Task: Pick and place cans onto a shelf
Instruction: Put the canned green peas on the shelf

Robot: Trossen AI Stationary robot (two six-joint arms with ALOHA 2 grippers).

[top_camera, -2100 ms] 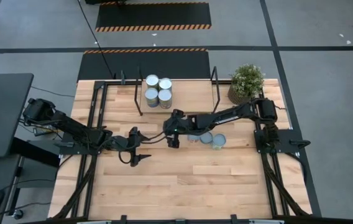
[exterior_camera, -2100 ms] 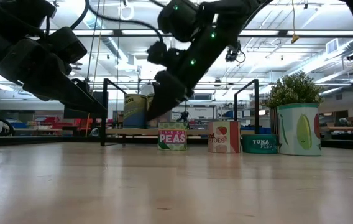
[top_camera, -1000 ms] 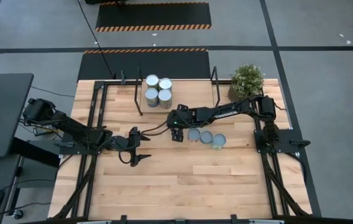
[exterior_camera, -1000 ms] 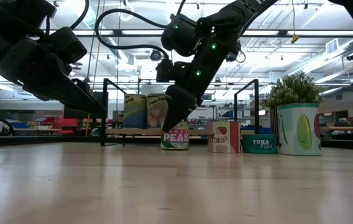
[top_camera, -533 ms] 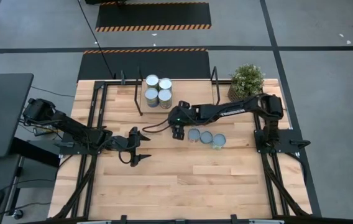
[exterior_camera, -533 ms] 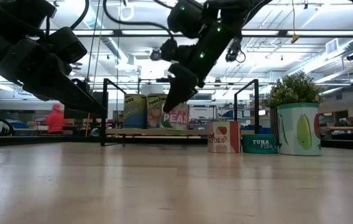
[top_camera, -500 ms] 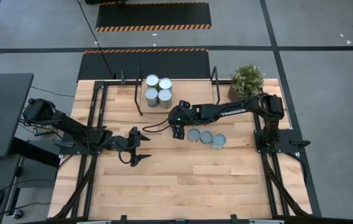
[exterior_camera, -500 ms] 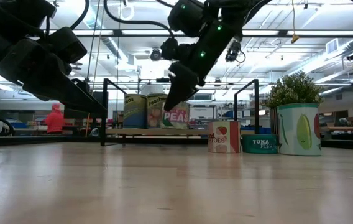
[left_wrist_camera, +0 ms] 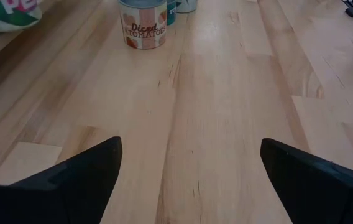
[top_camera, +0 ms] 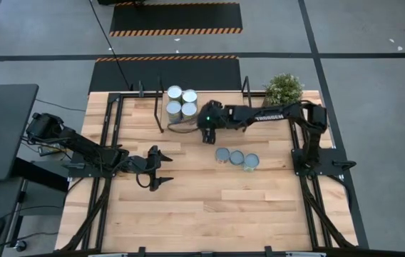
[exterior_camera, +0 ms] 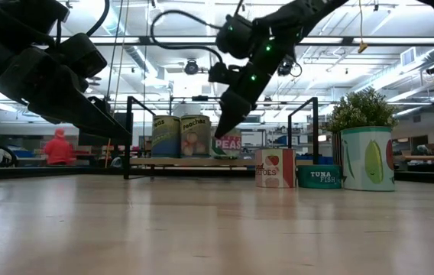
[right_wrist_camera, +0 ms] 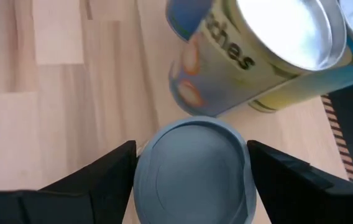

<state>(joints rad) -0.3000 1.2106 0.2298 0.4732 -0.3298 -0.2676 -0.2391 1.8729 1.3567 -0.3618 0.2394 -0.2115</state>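
The peas can (exterior_camera: pixel 228 143) hangs tilted in the right gripper (top_camera: pixel 209 133), whose fingers (right_wrist_camera: pixel 111 168) clamp it on both sides of its grey lid, over the front edge of the shelf (top_camera: pixel 225 108) beside the four cans (top_camera: pixel 181 103) already standing there. Nearest the table's front, the left gripper (top_camera: pixel 161 173) hovers with its fingers (left_wrist_camera: pixel 80 171) spread wide and nothing between them. Beyond it three cans wait in a row on the tabletop (top_camera: pixel 209 207): a diced tomatoes can (exterior_camera: pixel 275 168), a tuna can (exterior_camera: pixel 319 176), and one more (top_camera: pixel 222 155). A potted plant (top_camera: pixel 283 91) stands at the far right corner.
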